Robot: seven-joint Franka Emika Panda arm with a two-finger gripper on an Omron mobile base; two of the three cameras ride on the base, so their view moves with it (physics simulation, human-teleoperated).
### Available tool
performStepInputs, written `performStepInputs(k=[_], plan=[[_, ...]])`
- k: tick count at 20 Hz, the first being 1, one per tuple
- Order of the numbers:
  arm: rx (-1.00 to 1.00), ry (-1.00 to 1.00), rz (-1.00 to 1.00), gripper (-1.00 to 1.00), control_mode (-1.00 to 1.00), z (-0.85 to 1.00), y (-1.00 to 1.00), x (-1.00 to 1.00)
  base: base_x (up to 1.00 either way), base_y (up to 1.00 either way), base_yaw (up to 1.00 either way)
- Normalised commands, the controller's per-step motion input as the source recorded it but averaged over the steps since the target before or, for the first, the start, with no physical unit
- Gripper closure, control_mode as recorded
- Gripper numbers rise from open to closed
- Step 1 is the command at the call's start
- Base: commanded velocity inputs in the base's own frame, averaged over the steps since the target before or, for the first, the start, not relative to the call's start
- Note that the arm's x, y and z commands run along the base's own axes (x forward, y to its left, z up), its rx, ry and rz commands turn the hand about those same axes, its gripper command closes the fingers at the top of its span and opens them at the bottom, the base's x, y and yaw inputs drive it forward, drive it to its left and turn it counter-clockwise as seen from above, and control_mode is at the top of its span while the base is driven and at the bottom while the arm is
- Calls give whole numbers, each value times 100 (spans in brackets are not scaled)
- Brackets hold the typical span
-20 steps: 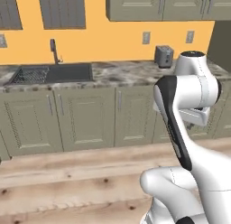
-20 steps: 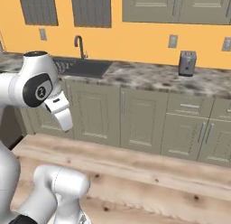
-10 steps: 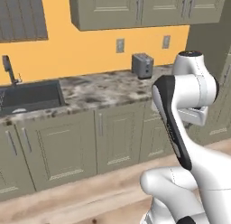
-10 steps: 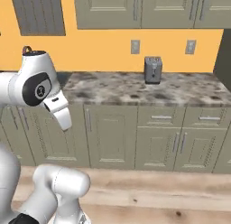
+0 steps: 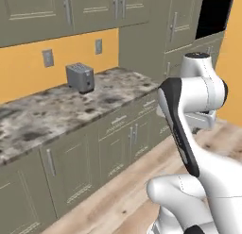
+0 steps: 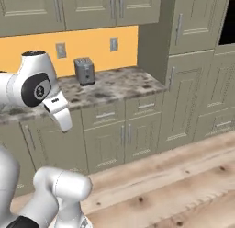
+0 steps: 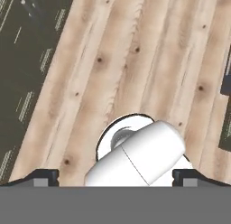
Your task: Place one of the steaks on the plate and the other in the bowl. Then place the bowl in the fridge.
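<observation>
while the tool [image 7: 115, 175] points down at the wooden floor [image 7: 135, 60], its two tips stand wide apart with nothing between them. far ahead of it, a toaster [image 5: 79, 77] stands on the worktop [image 5: 61, 110]; no steak, plate, bowl or fridge can be made out.

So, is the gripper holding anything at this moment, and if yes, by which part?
Nothing is held. The gripper is open; between its fingertips the view shows mostly the robot's own white arm and base, with some wooden floor.
</observation>
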Motion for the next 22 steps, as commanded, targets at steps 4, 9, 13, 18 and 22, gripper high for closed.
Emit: performStepInputs(k=[4, 9, 13, 18, 22], plan=[[0, 0, 0, -100, 100, 0, 0, 0, 16, -58, -73], [0, 0, 0, -100, 100, 0, 0, 0, 37, -43, -69], [0, 0, 0, -100, 100, 0, 0, 0, 77, -21, -57], [0, 0, 0, -100, 100, 0, 0, 0, 93, 4, -53], [0, 0, 0, -100, 100, 0, 0, 0, 100, 16, -50]])
